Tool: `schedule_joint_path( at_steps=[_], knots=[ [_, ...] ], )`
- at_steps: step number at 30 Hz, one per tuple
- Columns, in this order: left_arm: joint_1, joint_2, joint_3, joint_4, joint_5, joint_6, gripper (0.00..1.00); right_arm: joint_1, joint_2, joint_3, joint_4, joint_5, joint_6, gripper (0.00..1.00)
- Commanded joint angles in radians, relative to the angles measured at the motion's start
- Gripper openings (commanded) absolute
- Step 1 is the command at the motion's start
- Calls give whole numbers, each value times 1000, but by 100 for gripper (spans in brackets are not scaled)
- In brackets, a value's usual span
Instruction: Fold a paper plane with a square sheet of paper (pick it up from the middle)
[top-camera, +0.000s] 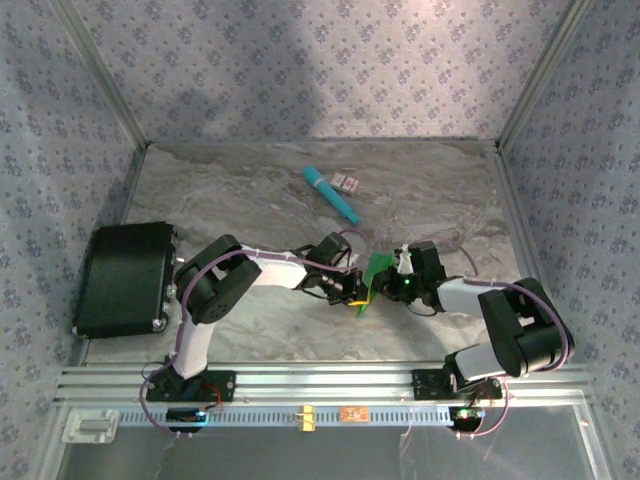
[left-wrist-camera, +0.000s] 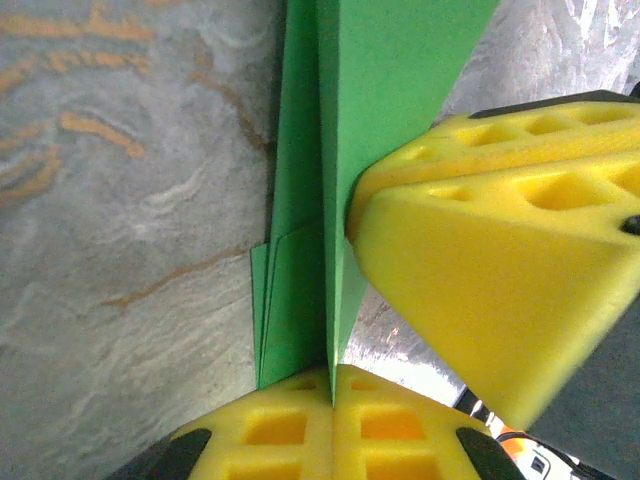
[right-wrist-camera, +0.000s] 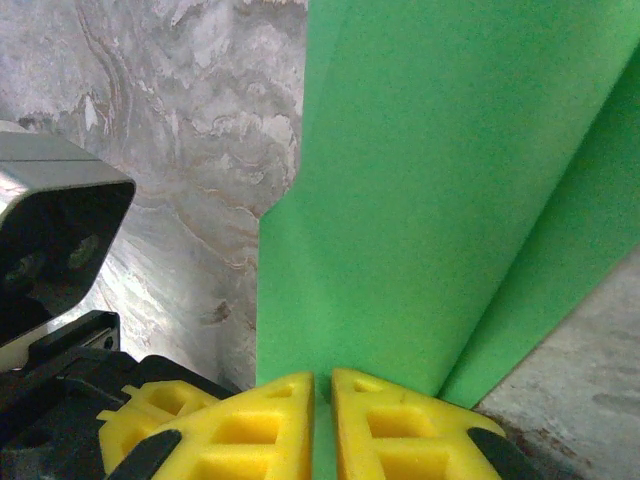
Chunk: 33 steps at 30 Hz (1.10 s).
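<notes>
The bright green paper (top-camera: 377, 270) is folded into several layers and held upright above the marble table between both grippers. In the left wrist view the green paper (left-wrist-camera: 300, 230) shows a long centre crease and stacked flaps. My left gripper (left-wrist-camera: 332, 388) is shut on its lower edge, yellow pads pressed together. My right gripper (right-wrist-camera: 322, 400) is part open around the paper (right-wrist-camera: 440, 190) from the other side, a thin strip of green between its pads. The right gripper's fingers (left-wrist-camera: 490, 250) sit close to the left one's. In the top view, left gripper (top-camera: 356, 291) and right gripper (top-camera: 397, 273) meet at the paper.
A teal cylindrical stick (top-camera: 331, 194) and a small white item (top-camera: 347, 183) lie toward the back of the table. A black case (top-camera: 125, 278) sits at the left edge. Patterned walls enclose three sides; an aluminium rail (top-camera: 330, 382) runs along the front.
</notes>
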Motion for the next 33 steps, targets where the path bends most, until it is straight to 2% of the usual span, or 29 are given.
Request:
schedule_joint_path(
  at_steps=[1,12,16,23,27,33],
  knots=[
    [8,22,-11,-49,11,33,2,-17,15,20,-18,47,-16,15],
    [8,27,-9,-52,-3,33,2,56,-107,17,-54,57,13,16],
    [8,27,-8,-52,-2,32,2,75,-70,35,-42,61,29,16],
    [9,27,-9,-49,-1,32,2,90,-21,68,-76,168,44,16],
    [7,24,-13,-46,0,33,2,77,18,75,-122,230,47,15],
    [8,22,-17,-44,6,37,3,50,44,72,-126,242,42,15]
  ],
)
